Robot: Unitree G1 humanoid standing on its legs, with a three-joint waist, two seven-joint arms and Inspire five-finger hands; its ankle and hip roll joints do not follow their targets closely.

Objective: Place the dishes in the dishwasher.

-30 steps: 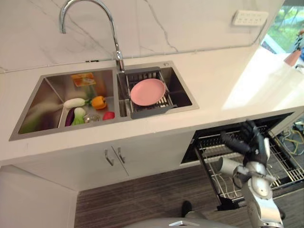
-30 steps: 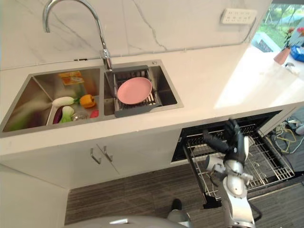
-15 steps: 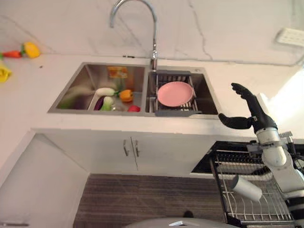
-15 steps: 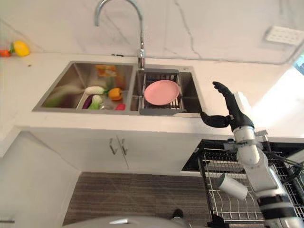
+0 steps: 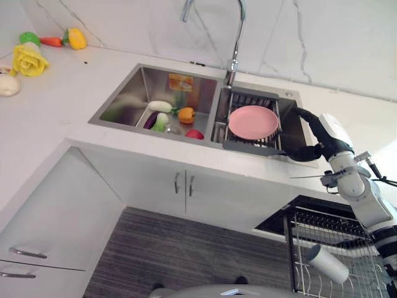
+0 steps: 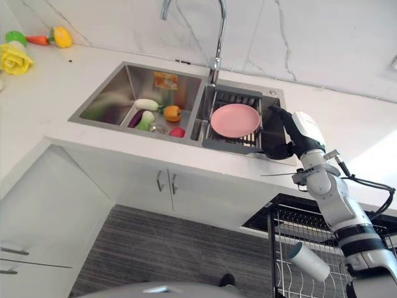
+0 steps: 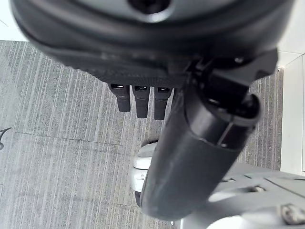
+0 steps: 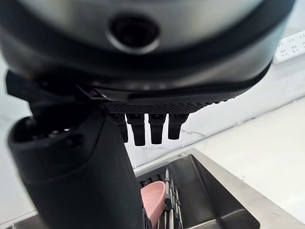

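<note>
My right robot hand [image 5: 317, 138] open, holding nothing, at sink's right rim, frame centre-right. Pink plate [image 5: 253, 121] lies flat on sink rack [image 5: 248, 144], just left of my fingers. Right arm nearer.

My right hand [image 6: 290, 133] is over the right side of the sink [image 6: 118, 93], just beside the pink plate [image 6: 235, 120]. My fingers are spread out and hold nothing. The plate lies on a dark rack [image 6: 231, 141]. Toy veggies [image 6: 155, 115] sit in the left bowl. A white cup [image 6: 309, 261] lies in the dishwasher rack [image 6: 279, 248].
</note>
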